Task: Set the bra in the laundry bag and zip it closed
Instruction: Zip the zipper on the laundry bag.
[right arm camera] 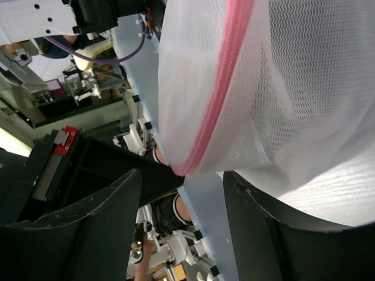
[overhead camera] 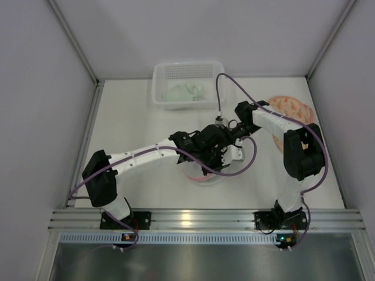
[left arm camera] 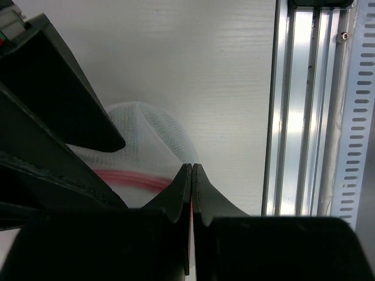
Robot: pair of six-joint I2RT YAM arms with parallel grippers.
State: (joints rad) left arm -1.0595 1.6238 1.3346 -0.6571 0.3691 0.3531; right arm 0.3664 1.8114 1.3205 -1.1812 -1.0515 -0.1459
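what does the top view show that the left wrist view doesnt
Only the top view: the white basket at the far edge holding a pale green cloth, and a pink patterned item on the right. Only the left wrist view: the left gripper closed, with a thin pink sliver pinched between its fingers. Both: the white mesh laundry bag with its pink zipper, and the white table.

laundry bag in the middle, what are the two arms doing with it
Both arms meet over the mesh laundry bag mid-table. The left gripper is shut, pinching the bag's edge by its pink zipper. The right gripper is open, straddling the zipper's end, not clamping. Whether the bra is inside cannot be told. A basket of pale cloth sits at the far edge.
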